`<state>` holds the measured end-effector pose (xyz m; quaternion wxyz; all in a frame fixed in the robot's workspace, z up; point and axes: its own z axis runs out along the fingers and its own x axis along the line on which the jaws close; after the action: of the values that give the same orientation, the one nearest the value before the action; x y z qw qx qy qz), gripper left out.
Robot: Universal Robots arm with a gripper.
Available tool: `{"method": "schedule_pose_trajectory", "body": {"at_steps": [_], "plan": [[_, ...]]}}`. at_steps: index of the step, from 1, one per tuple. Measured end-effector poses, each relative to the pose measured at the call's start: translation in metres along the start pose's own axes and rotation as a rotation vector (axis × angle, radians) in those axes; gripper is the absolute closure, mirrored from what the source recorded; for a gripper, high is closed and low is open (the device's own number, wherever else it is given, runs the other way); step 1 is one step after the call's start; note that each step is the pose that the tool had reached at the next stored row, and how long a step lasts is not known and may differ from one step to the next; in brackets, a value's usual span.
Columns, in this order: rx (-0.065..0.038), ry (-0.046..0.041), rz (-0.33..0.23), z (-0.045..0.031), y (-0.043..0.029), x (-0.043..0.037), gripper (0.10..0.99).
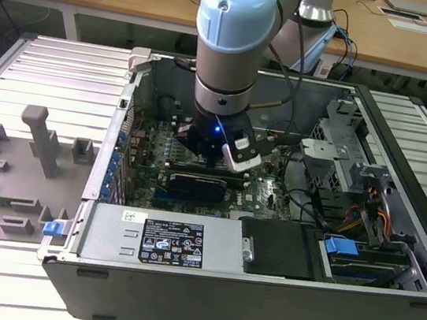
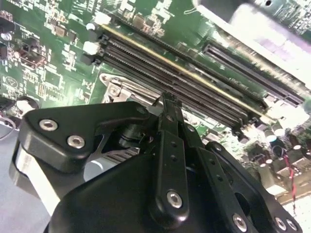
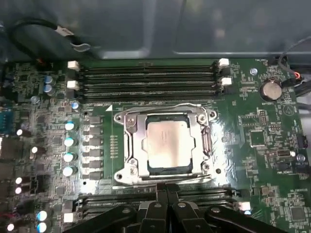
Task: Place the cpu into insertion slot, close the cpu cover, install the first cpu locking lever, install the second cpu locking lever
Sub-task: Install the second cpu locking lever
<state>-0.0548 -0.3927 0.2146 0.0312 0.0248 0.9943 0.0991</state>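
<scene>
The cpu (image 3: 165, 145), its pale metal top facing up, lies seated in the insertion slot (image 3: 130, 127) near the middle of the green motherboard (image 3: 252, 160). The cpu cover (image 3: 205, 141), a silver frame with a large window, lies flat around the chip, and thin wire levers run along the socket's sides. Long dark memory slots (image 3: 148, 77) lie in a bank just beyond the socket toward the case wall, and a second bank lies on the near side, next to the gripper. A round coin battery (image 3: 270, 89) sits on the board near one end of the far bank.

The gripper (image 3: 166, 190) hangs just above the socket's near edge; in the first wrist view its two black fingertips are pressed together with nothing between them. In the second wrist view the black fingers (image 2: 170, 145) stand over the middle of one edge of the socket's metal frame (image 2: 116, 87).

In the exterior view the arm (image 1: 230, 43) reaches straight down into the open computer case (image 1: 258, 294), which lies on a ribbed metal table (image 1: 43, 72).
</scene>
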Motion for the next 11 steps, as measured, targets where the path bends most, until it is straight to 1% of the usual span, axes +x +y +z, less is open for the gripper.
{"method": "schedule_pose_trajectory", "body": {"at_steps": [1, 2, 5, 6, 7, 8, 9, 11], "plan": [[0.004, 0.0003, 0.0, 0.0008, 0.0034, -0.0006, 0.98], [0.004, 0.0002, 0.0, 0.0013, 0.0061, -0.0007, 0.98], [0.005, 0.0003, 0.0, 0.006, 0.0311, -0.0002, 0.98], [0.007, 0.0001, -0.001, 0.005, 0.0385, -0.0002, 0.98], [0.012, 0.0002, -0.001, 0.0002, 0.0433, -0.0003, 0.98], [0.025, -0.0007, -0.002, -0.0056, 0.0459, -0.0007, 0.98], [0.029, -0.0007, -0.002, -0.0059, 0.0459, -0.0007, 0.98], [0.03, -0.0007, -0.002, -0.0059, 0.0459, -0.0007, 0.98]]}}
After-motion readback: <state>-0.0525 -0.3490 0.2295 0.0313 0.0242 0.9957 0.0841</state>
